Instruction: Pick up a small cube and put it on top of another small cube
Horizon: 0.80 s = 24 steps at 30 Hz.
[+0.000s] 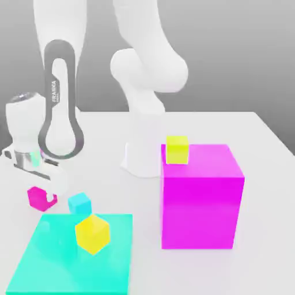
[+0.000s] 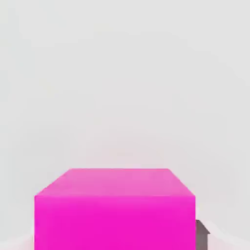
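Magenta small cube [image 1: 40, 197] gripped low on the table, at the exterior view's left.

Clamped on that small cube, the gripper [image 1: 44, 196] had its fingers shut against it, and the hand view showed the same pink cube [image 2: 114, 210] sitting right at the fingertips. It sat just beside the small cyan cube [image 1: 79, 203], apart from it, near the far edge of the cyan mat [image 1: 52, 265] where a yellow cube [image 1: 92, 234] rested. Another yellow cube [image 1: 177, 149] stood on the big magenta block [image 1: 201, 201]. By my judgement the grasp was made; lifting, carrying over another small cube, setting down and releasing all remained.
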### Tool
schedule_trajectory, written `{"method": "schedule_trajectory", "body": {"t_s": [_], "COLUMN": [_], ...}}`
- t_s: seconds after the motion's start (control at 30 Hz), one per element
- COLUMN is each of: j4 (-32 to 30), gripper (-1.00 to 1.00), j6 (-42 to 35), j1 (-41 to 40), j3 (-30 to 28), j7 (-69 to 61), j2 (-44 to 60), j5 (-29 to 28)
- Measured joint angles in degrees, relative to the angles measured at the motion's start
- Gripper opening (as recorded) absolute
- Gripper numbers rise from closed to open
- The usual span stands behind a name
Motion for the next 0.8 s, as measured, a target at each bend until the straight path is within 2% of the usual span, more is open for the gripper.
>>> {"method": "schedule_trajectory", "body": {"t_s": [0.13,0.3,0.43,0.5,0.8], "j4": [-0.8,-2.4,-3.6,-3.9,-1.2], "gripper": [-1.00,-1.00,-1.00,-1.00,-1.00], "j6": [-2.4,-6.4,-9.8,-12.4,-33.3], "j1": [4.8,10.4,10.4,9.4,24.9], "j3": [-6.2,-14.8,-17.3,-16.6,-3.6], "j7": [4.2,13.5,20.5,22.1,22.9], "j2": [-3.3,-9.5,-14.4,-17.1,-34.6], "j5": [-5.7,-18.3,-27.6,-29.4,-26.2]}}
